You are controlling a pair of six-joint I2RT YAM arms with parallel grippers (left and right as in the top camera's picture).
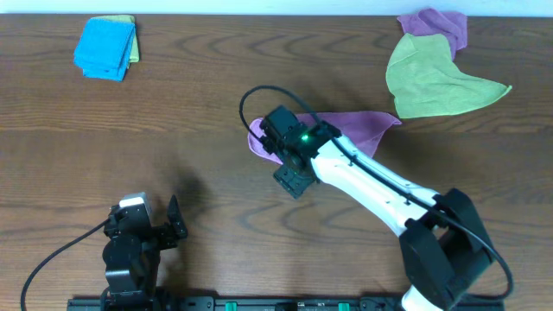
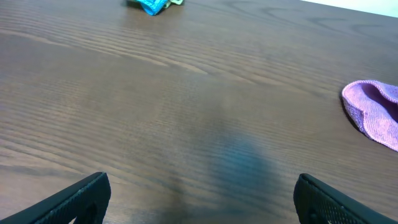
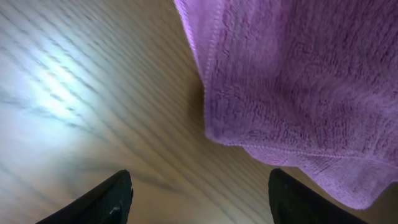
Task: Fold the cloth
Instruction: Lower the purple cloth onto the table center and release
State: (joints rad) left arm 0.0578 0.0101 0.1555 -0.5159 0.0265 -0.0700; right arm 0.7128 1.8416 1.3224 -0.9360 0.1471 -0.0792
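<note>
Right wrist view: cloth (image 3: 298,81) is judged soft, limp, best pinched at hemmed corner; right gripper (image 3: 200,183) is seen open.

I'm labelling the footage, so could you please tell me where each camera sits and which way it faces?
Overhead: above the table, looking straight down; left arm and right arm show.
Left wrist: on the left arm, low, facing across the table toward the blue cloth; the open left gripper shows.
Right wrist: on the right arm, angled down at the edge of the cloth; the open right gripper shows.
Shared: all three see the cloth.
</note>
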